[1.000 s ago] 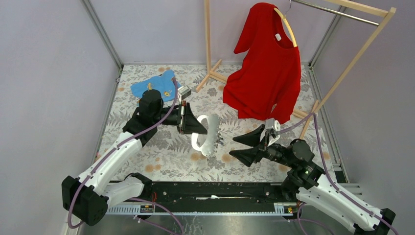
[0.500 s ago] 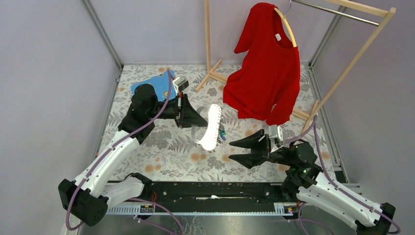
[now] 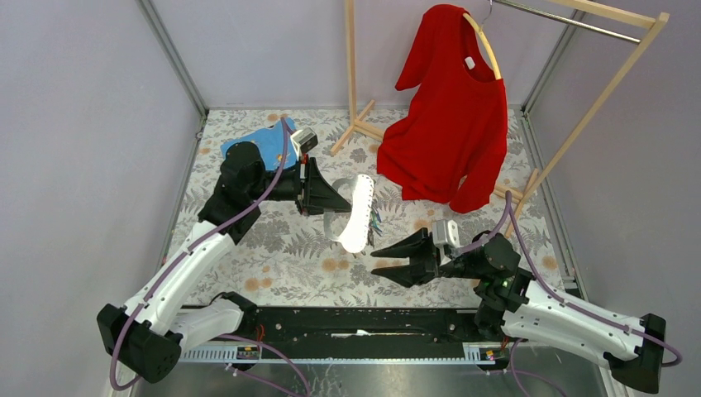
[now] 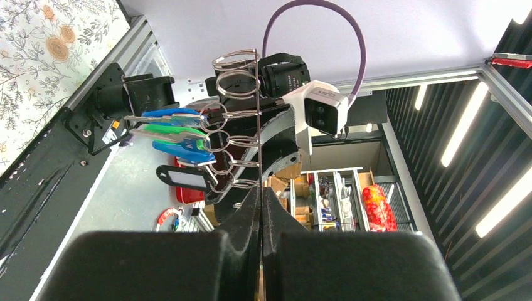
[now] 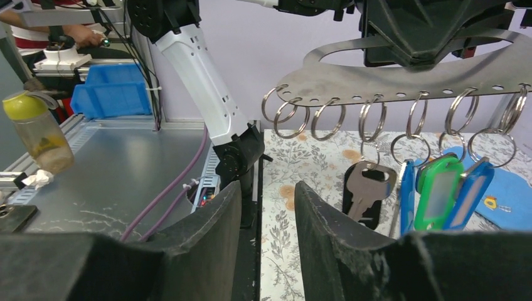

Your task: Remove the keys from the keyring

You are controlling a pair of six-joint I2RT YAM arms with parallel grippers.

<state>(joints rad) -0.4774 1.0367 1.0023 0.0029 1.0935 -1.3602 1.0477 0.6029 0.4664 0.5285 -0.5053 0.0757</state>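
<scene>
My left gripper (image 3: 344, 206) is shut on the edge of a thin metal plate (image 3: 357, 213) and holds it up above the flowered table. A row of keyrings (image 5: 367, 116) hangs from holes along the plate. The keys (image 3: 376, 222) dangle from these rings: a silver key (image 5: 366, 185) on a dark tag, then blue and green tags (image 5: 439, 188). In the left wrist view the plate (image 4: 258, 113) is edge-on, with blue keys (image 4: 169, 116) to its left. My right gripper (image 3: 379, 263) is open with nothing between its fingers. It sits just below and right of the keys, apart from them.
A red shirt (image 3: 450, 107) hangs on a wooden rack (image 3: 355, 124) at the back right. A blue cloth (image 3: 258, 142) lies at the back left behind the left arm. The black base rail (image 3: 355, 322) runs along the near edge.
The right gripper has moved left and nearer to the keys, and its jaws have narrowed. The left gripper swung the plate up and back a little, then held still.
</scene>
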